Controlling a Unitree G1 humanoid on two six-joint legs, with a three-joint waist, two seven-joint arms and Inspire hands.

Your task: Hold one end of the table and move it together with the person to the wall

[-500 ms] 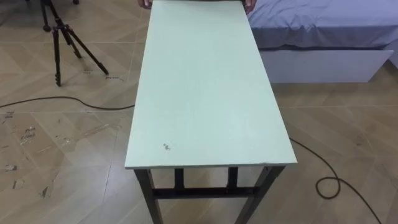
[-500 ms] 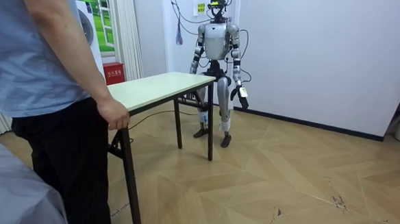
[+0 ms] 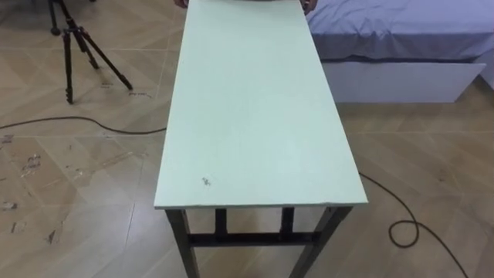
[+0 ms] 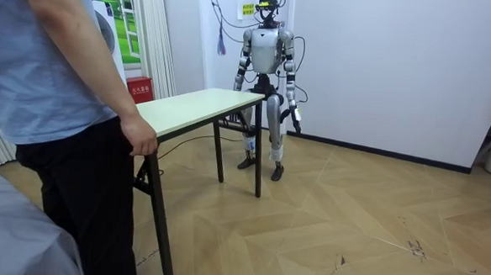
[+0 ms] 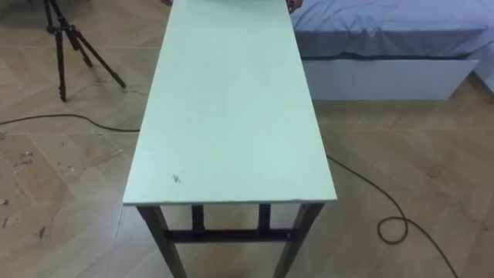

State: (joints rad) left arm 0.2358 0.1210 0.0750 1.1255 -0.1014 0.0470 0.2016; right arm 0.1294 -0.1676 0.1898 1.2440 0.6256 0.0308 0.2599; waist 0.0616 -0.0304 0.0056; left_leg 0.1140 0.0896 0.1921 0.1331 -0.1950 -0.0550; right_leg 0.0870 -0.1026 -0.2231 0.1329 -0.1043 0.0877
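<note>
Stiffness and fair weight are expected of the table (image 3: 258, 116), run from bottom centre to top edge, its far end held by a person's hand (image 4: 138, 138), so the near corners should be gripped; left hand (image 4: 295, 115) and right hand (image 4: 237, 82), seemingly hung clear, cannot be judged open or closed.

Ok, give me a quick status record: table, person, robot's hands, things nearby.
table: pale top, dark legs, lengthwise between robot and person
person: holds the far end with a hand
robot: stands at the near end
hands: left hand and right hand hang low, off the table
nearby: bed right, tripod left
</note>
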